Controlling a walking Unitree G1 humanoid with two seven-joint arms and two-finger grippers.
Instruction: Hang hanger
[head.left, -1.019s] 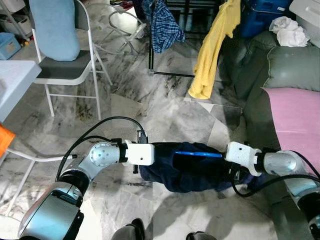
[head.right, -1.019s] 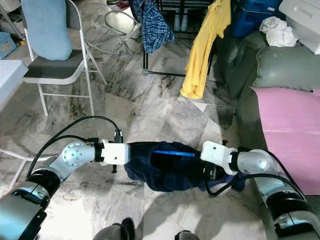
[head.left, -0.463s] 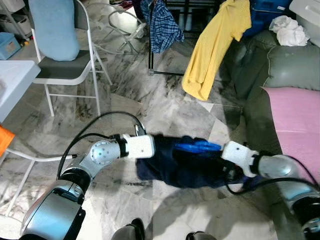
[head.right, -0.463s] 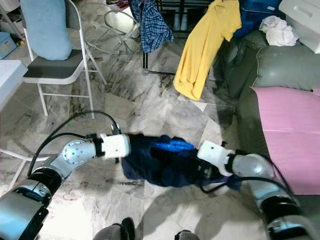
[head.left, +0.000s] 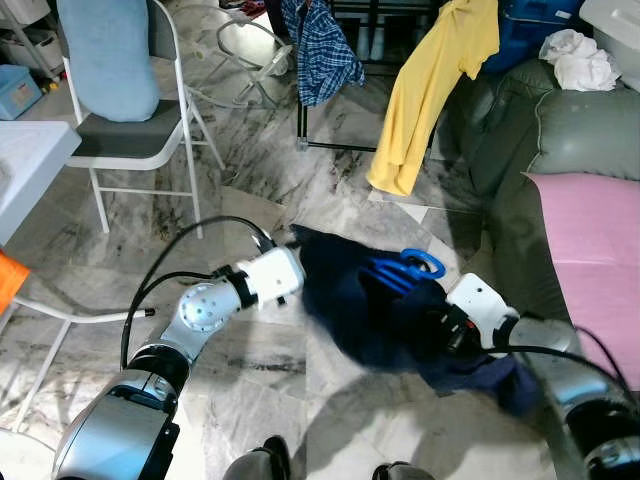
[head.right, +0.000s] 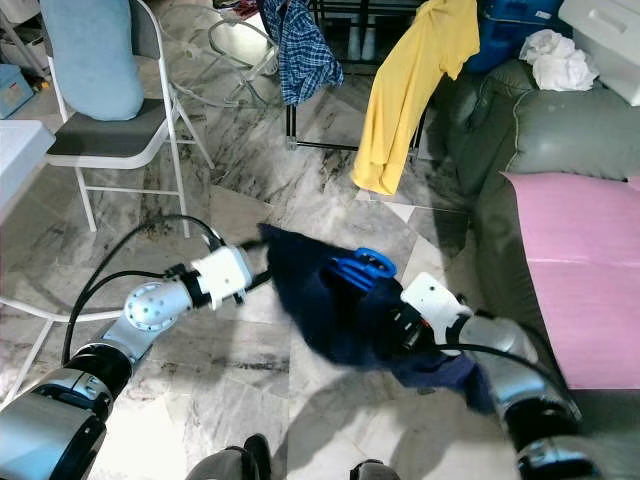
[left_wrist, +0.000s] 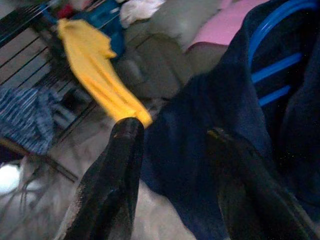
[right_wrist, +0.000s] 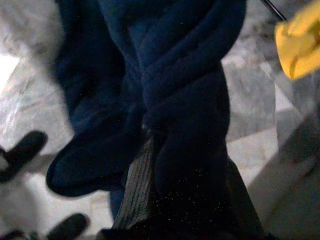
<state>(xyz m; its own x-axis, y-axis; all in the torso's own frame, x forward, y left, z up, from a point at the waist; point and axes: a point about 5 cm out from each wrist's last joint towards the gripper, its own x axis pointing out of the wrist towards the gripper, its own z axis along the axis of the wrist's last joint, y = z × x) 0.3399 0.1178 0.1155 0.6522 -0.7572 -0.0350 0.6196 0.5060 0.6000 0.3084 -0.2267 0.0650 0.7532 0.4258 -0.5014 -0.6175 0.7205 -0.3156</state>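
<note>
Blue hanger (head.left: 405, 270) in dark garment (head.left: 385, 320), carried toward rack (head.left: 340, 148).

Head view: hook just beyond right pincer (head.left: 452, 330), rack farther ahead. Left wrist: left pincer (left_wrist: 172, 135) spread wide, cloth between fingers. Right wrist: right pincer (right_wrist: 175, 155) buried in garment; grip impossible to tell.

A: What's between the arms?
B: A dark blue garment (head.left: 385, 310) on a blue hanger (head.left: 405, 270), above the marble floor (head.left: 300, 200).
A: Farther off?
B: A yellow shirt (head.left: 430, 90) hanging, right of centre.
</note>
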